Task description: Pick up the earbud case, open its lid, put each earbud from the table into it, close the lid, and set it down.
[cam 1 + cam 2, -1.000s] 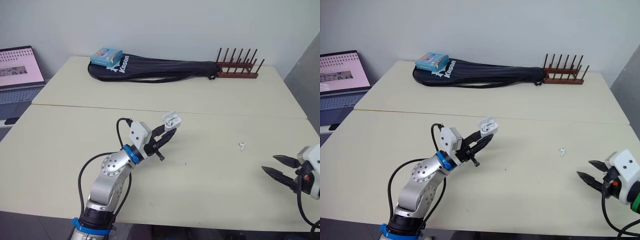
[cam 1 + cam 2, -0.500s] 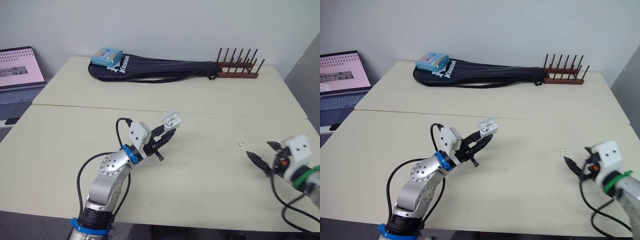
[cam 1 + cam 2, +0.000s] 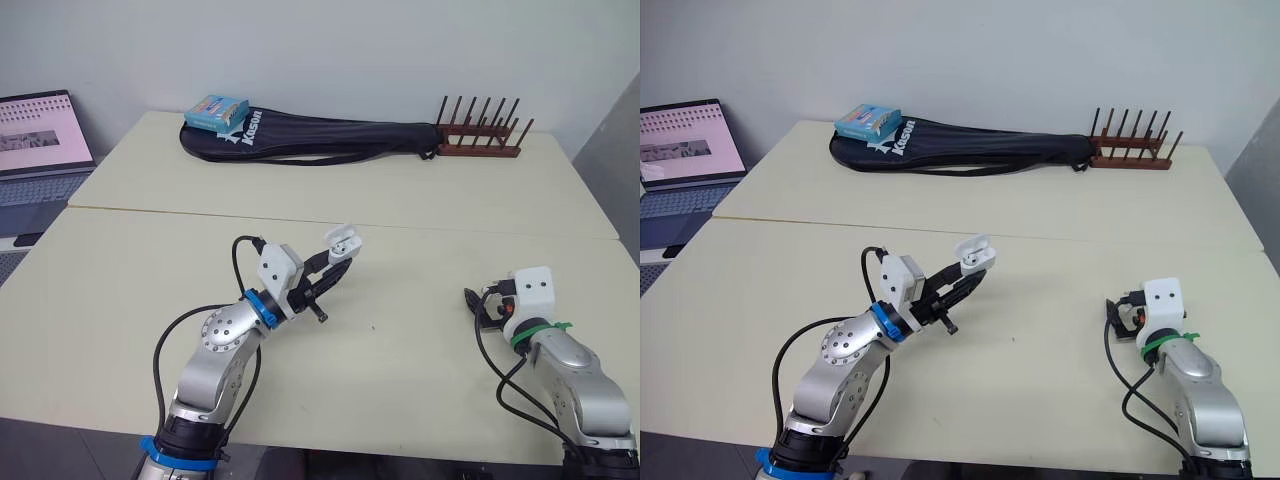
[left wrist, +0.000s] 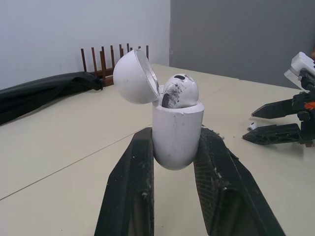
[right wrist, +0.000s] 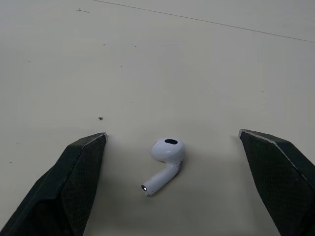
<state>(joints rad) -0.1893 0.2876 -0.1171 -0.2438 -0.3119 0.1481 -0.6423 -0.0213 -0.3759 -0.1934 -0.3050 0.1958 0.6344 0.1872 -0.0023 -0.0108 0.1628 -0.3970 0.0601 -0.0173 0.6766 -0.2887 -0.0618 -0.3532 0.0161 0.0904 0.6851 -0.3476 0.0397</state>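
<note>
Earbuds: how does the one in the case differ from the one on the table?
The earbud in the case shows only its head; the earbud on the table lies on its side, stem visible. The first rides in the open case clamped by the left gripper; the second lies untouched between the fingers of the open right gripper. Both are white.

Quick rundown of what we see on this one: the left arm [image 3: 222, 350] is a smooth silver shell with a round, screw-dotted joint cap and bright blue rings [image 3: 261, 306]. Thin black cables [image 3: 160, 345] loop off it. A white box [image 3: 278, 265] sits behind the left tool [image 3: 338, 266], whose fingers [image 4: 128, 191] are matte black wedges, a bit scuffed. The right arm [image 3: 575, 385] is the same silver with a green band [image 3: 530, 328] and its own white box [image 3: 530, 288], and the right tool [image 5: 172, 133] has matching black fingers.
</note>
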